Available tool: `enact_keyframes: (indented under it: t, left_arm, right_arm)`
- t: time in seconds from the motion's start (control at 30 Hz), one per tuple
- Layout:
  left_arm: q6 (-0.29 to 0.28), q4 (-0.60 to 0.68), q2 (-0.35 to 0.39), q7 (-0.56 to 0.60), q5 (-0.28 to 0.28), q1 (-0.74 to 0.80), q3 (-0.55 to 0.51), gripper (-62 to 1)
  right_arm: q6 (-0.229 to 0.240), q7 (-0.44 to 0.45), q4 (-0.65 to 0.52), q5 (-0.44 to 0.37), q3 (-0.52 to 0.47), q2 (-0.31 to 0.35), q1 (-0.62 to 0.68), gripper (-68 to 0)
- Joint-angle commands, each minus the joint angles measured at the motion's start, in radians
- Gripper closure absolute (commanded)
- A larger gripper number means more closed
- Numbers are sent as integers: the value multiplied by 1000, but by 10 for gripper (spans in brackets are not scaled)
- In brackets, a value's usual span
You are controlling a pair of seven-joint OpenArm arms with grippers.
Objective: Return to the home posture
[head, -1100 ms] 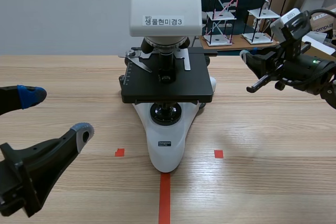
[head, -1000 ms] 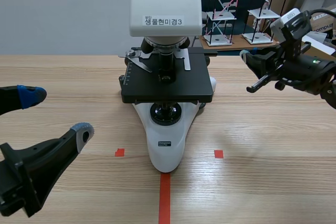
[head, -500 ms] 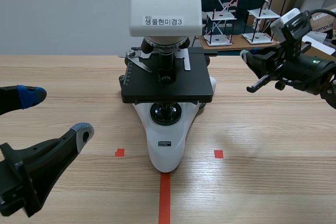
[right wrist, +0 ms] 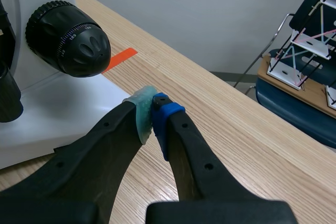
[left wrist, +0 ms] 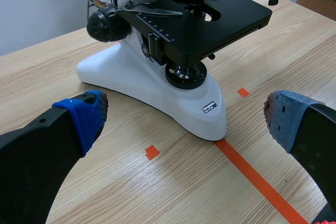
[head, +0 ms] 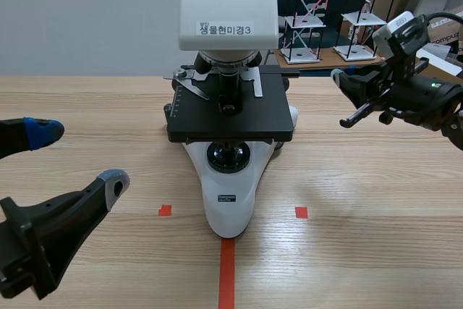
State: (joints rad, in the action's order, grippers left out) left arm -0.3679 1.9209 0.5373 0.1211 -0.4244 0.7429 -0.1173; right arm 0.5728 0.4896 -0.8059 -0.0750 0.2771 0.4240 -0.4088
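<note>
Scene view: the left claw (head: 78,155) is seen low at the counter's near left, fingers spread wide, nothing held. The right claw (head: 340,77) is held raised at the far right, beside the stage of the white-and-black microscope (head: 230,200) on the light wooden counter (head: 362,251). Left wrist view: the microscope's white base is framed ahead of the parted fingers. Right wrist view: the pads are pressed together on nothing, near the black ribbed focus knob (right wrist: 68,38).

tbh the microscope (head: 228,204) is white w/ a black stage (head: 230,119), table (head: 362,179) is light wood grain, tape marks (head: 227,273) orange-red. left gripper (left wrist: 184,118) pads (left wrist: 86,115) blue + dotted, right gripper (right wrist: 153,113) has one grey-green, one blue.
</note>
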Motion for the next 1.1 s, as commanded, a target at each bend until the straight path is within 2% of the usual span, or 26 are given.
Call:
enact_keyframes:
  t: [0.0,0.2,0.3,0.37,0.47,0.6,0.67,0.77,0.9,1.07]
  left_arm:
    - [-1,5,-2,14,-9,7,-6,-623]
    - [-1,5,-2,14,-9,7,-6,-623]
    - [-1,5,-2,14,-9,7,-6,-623]
    - [-1,5,-2,14,-9,7,-6,-623]
    - [-1,5,-3,14,-9,7,-6,-623]
    - [-1,5,-3,14,-9,7,-6,-623]
    - [-1,5,-2,14,-9,7,-6,-623]
    - [-1,5,-2,14,-9,7,-6,-623]
    - [-1,5,-2,14,-9,7,-6,-623]
    - [-1,5,-2,14,-9,7,-6,-623]
  right_arm:
    - [-4,11,-21,-14,-3,16,-15,-2]
    - [-4,28,-22,-16,-3,16,-5,-8]
    - [-7,44,-29,-19,-4,17,22,-51]
    - [-8,37,-46,-19,-12,20,50,-98]
    - [-8,22,-101,-28,-45,31,113,-220]
    - [-11,-27,-249,-49,-125,38,240,-367]
    - [-11,-50,-347,-51,-159,38,321,-410]
    - [-16,-100,-508,-94,-198,38,459,-464]
    - [-65,-161,-721,-151,-232,33,650,-567]
    - [-79,-201,-929,-165,-258,32,876,-619]
